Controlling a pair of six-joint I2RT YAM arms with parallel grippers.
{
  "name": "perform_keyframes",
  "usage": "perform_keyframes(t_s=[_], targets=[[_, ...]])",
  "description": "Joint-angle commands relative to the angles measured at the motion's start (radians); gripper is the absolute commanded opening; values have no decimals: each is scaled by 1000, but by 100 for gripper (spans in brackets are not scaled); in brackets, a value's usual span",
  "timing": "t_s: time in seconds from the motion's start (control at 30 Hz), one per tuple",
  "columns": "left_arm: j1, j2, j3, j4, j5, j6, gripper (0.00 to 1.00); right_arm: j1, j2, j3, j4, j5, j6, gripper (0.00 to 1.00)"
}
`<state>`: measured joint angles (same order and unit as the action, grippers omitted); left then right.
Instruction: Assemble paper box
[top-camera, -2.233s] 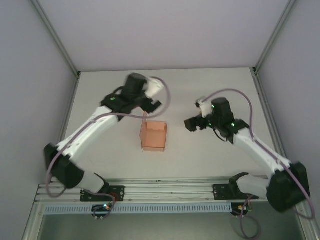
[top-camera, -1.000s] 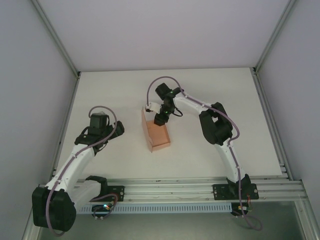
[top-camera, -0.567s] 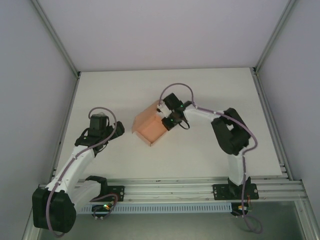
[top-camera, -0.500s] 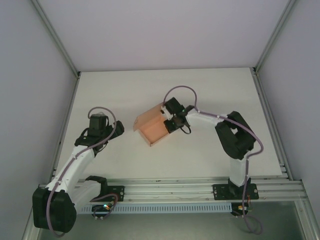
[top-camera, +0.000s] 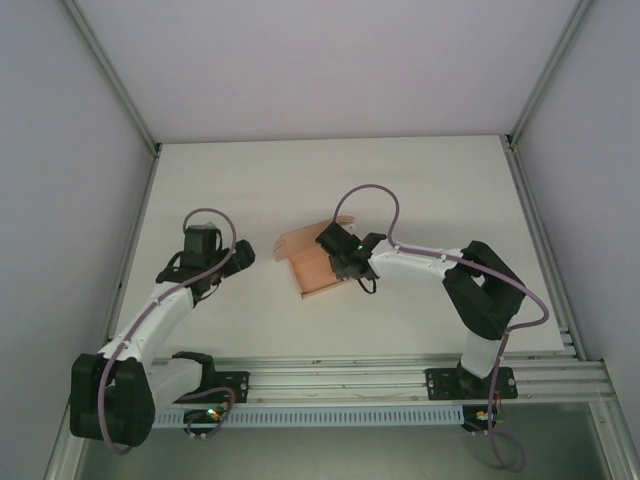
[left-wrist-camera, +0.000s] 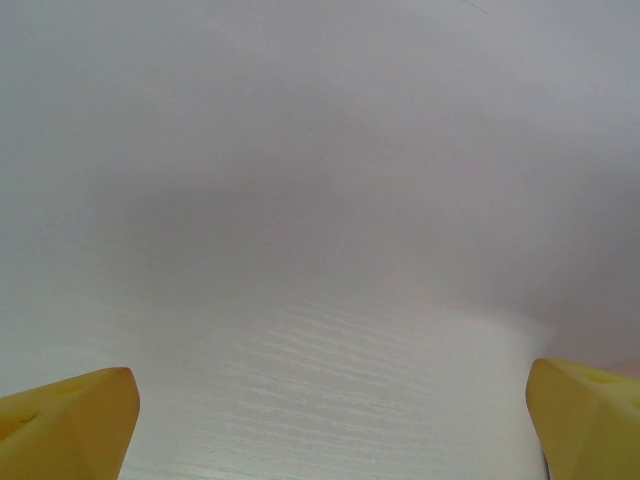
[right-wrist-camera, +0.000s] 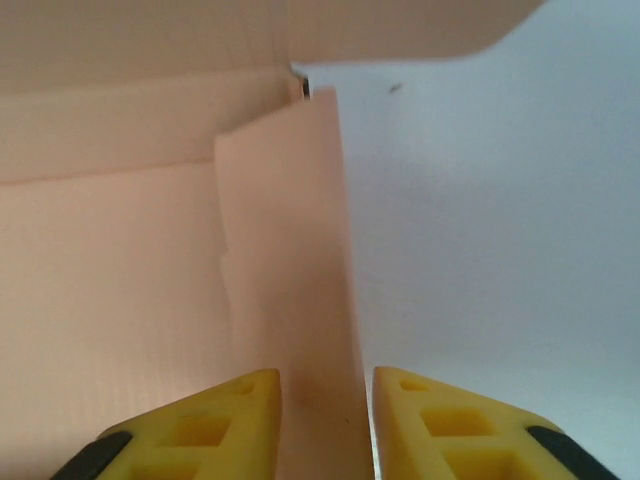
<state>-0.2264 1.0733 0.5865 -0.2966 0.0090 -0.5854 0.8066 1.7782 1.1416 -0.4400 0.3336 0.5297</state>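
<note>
The salmon-pink paper box (top-camera: 310, 270) lies tilted on the table's middle, its open side up and one flap (top-camera: 340, 222) sticking out behind. My right gripper (top-camera: 340, 262) reaches in from the right and is partly open around the box's right wall. In the right wrist view that wall (right-wrist-camera: 290, 300) runs between the two yellow fingers (right-wrist-camera: 210, 430), with the box's inside (right-wrist-camera: 110, 280) to the left and my right gripper (right-wrist-camera: 325, 425) at the bottom edge. My left gripper (top-camera: 243, 258) hangs open left of the box, apart from it. Its yellow fingertips (left-wrist-camera: 70, 415) stand wide over bare table, my left gripper (left-wrist-camera: 330, 430) holding nothing.
The white table (top-camera: 430, 190) is bounded by grey side walls and an aluminium rail (top-camera: 330, 375) at the near edge, where both arm bases sit. Free room lies behind the box and to the right.
My right gripper took the box's wall, tipped the box leftward and turned it, then drew back toward the near side and lowered it. The left arm swung down from the box's far side to its left.
</note>
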Motion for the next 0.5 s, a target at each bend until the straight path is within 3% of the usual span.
perform_keyframes(t_s=[0.0, 0.13, 0.3, 0.37, 0.47], targets=[[10, -26, -25, 12, 20, 1, 100, -7, -39, 5, 49, -3, -66, 35], [11, -49, -35, 6, 10, 12, 100, -39, -33, -6, 110, -30, -134, 41], [10, -62, -46, 7, 11, 18, 100, -94, 6, -34, 193, -168, -204, 42], [10, -61, -48, 9, 8, 16, 100, -98, 32, -36, 219, -203, -241, 41], [12, -56, -47, 15, 12, 17, 100, -106, 85, -32, 253, -231, -270, 28]])
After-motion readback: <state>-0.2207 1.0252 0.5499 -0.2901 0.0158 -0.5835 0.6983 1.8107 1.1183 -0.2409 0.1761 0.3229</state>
